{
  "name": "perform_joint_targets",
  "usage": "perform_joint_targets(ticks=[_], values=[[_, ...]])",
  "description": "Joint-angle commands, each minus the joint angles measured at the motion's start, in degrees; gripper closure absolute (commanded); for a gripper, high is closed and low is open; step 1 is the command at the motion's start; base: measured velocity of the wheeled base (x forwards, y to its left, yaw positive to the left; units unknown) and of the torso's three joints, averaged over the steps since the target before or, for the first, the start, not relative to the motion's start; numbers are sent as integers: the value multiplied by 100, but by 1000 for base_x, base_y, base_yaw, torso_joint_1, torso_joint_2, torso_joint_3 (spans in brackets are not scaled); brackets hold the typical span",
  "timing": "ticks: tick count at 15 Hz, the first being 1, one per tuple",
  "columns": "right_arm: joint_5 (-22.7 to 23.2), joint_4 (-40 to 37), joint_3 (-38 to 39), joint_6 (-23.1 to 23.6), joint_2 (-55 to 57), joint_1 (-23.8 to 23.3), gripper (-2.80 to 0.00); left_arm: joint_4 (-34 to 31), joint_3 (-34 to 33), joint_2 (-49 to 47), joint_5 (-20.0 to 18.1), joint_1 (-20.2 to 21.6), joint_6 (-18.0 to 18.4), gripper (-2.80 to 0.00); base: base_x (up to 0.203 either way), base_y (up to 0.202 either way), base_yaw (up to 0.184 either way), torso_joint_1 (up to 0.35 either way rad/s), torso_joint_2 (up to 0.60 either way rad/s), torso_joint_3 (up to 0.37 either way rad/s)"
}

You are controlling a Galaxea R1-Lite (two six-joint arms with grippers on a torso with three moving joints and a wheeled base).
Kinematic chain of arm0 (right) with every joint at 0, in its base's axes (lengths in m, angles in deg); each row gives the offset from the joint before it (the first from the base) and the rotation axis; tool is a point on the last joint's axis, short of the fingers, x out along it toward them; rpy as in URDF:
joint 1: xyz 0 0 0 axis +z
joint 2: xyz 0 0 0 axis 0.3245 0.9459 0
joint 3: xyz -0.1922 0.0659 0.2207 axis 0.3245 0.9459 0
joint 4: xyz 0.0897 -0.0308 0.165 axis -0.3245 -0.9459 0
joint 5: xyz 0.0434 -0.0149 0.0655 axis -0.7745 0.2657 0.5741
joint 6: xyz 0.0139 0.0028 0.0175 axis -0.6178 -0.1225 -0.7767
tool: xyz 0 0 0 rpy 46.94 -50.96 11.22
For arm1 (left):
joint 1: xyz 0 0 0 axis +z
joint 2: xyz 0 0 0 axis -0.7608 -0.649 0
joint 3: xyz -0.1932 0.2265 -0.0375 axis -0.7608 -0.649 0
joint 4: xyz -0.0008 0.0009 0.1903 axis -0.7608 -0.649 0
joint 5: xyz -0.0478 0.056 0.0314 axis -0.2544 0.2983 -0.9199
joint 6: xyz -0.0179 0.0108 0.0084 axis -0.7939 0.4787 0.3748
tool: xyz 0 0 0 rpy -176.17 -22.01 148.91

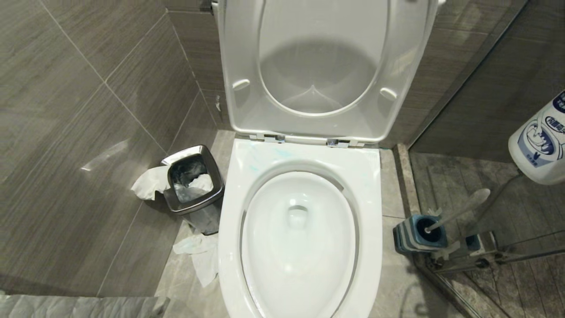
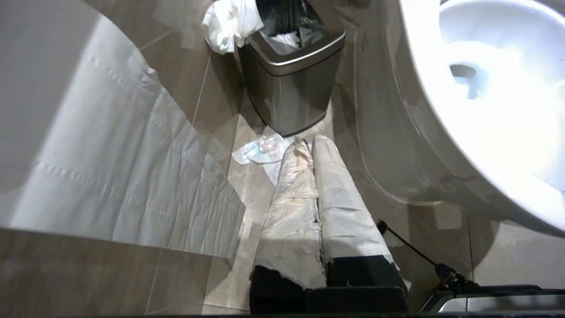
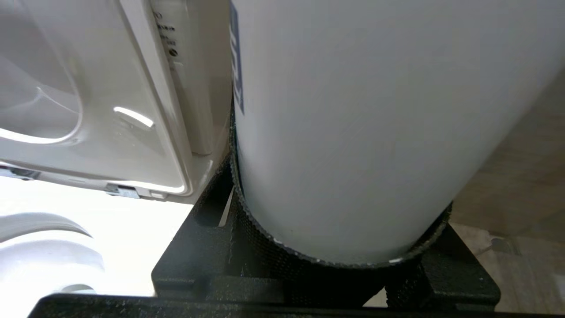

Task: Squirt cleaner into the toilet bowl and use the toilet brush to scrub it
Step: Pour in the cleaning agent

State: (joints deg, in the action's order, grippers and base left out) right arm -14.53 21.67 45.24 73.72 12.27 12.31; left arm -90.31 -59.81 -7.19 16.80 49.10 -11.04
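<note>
At the right edge of the head view, your right gripper (image 3: pixel 335 247) is clamped on a white labelled cleaner bottle (image 1: pixel 540 141), only faint teal smears mark the glossy white ceramic toilet bowl (image 1: pixel 371 185), and the white-handled toilet brush (image 1: pixel 459 212) sits unused in its blue holder.

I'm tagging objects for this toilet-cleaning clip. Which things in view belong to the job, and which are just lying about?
Job: toilet bowl; cleaner bottle, held in the right gripper; teal cleaner smears; toilet brush in its blue holder.

Lying about: steel waste bin; crumpled tissues; left gripper, shut, idle.
</note>
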Motion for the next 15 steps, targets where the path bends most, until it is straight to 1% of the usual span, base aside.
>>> perform_joint_targets(ticks=[1,7,10,13,15], values=[[4,20,54,73,13,4,0,-4,0,-9,-1,0,0,0,0,0,0,2,2,203],[-13,-36,141,76,-15,22,0,4,0,-9,-1,0,0,0,0,0,0,2,0,179],[-5,-400,47,83,-86,54,0,4,0,-9,-1,2,-9,0,0,0,0,6,1,30],[-135,-909,-157,101,-44,558,0,4,0,-9,-1,0,-2,0,0,0,0,0,0,0],[-491,-1108,-270,207,123,1016,0,4,0,-9,-1,0,-1,0,0,0,0,0,0,0]])
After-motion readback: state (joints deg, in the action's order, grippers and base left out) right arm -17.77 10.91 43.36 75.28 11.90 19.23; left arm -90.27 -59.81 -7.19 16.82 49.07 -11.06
